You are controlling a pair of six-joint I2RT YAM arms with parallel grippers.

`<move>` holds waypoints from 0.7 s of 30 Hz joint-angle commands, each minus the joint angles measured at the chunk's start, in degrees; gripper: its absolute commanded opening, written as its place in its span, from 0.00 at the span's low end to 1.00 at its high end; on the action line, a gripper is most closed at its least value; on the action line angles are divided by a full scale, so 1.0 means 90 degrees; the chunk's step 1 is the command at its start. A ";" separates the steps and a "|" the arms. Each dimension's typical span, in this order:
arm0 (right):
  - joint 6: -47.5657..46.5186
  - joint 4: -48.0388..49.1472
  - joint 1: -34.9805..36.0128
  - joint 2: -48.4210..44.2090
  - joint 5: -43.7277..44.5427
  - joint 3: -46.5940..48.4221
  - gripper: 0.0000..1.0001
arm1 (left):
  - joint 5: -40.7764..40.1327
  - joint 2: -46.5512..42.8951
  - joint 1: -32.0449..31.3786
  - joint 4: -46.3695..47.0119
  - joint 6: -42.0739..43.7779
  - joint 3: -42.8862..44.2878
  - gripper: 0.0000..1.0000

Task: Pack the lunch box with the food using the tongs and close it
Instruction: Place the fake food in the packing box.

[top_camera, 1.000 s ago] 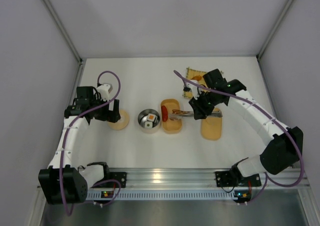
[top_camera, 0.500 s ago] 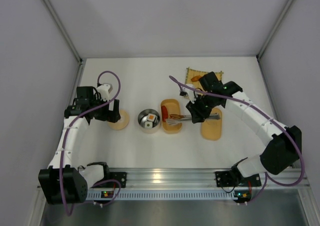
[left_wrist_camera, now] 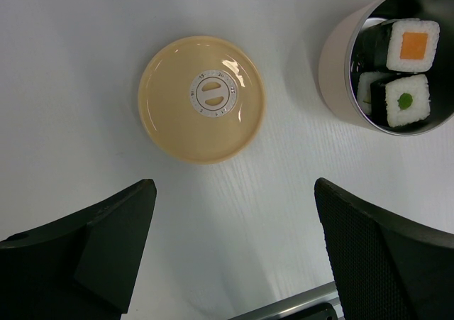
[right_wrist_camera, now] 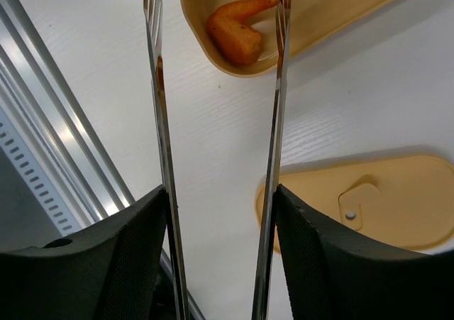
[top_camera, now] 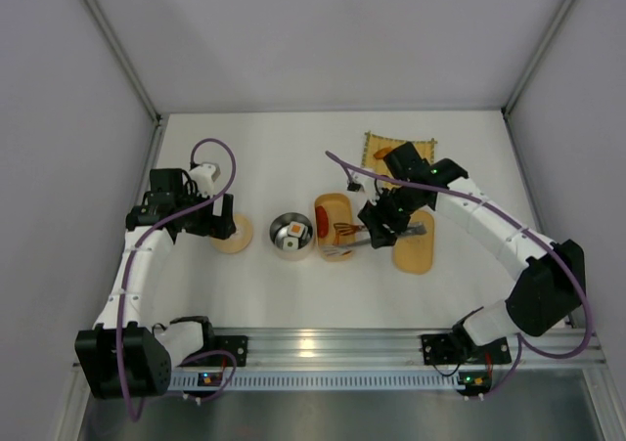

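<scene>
The orange-tan lunch box point(top_camera: 328, 204) lies open at mid-table, and one orange shrimp piece point(right_wrist_camera: 237, 32) rests inside it point(right_wrist_camera: 328, 28). Its oval lid point(top_camera: 414, 245) lies flat to the right point(right_wrist_camera: 383, 199). My right gripper point(top_camera: 377, 228) is part open, holding the grey tongs point(top_camera: 340, 243); its fingers press the outsides of the two arms point(right_wrist_camera: 159, 86), which stand spread with nothing between their tips. Sushi rolls point(left_wrist_camera: 413, 45) sit in a metal bowl point(top_camera: 291, 236). My left gripper point(left_wrist_camera: 234, 189) is open above bare table, near a round tan lid point(left_wrist_camera: 201, 98).
A woven mat point(top_camera: 391, 148) with an orange food piece point(top_camera: 383, 153) lies at the back right, behind the right arm. The metal bowl point(left_wrist_camera: 333, 64) stands between the round lid and the lunch box. Grey walls enclose the table; an aluminium rail point(top_camera: 323, 348) runs along the near edge.
The right gripper has widened and the tongs have sprung apart, leaving the shrimp in the lunch box. The tongs' tips swung toward the box's near end. The left arm has not moved.
</scene>
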 commanded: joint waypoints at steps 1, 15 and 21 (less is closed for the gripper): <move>-0.0036 -0.0184 0.0142 -0.0030 -0.0242 0.0253 0.59 | 0.0164 -0.0042 0.0032 0.0090 -0.0043 0.0175 0.98; 0.1165 0.0956 -0.0922 -0.0197 0.0411 0.1143 0.40 | 0.0076 -0.0120 0.0032 0.0080 -0.0033 0.0184 0.98; 0.1536 0.1553 -0.1410 0.0163 0.1826 0.1045 0.38 | 0.0095 -0.0091 0.0032 0.0178 -0.0072 0.0136 0.98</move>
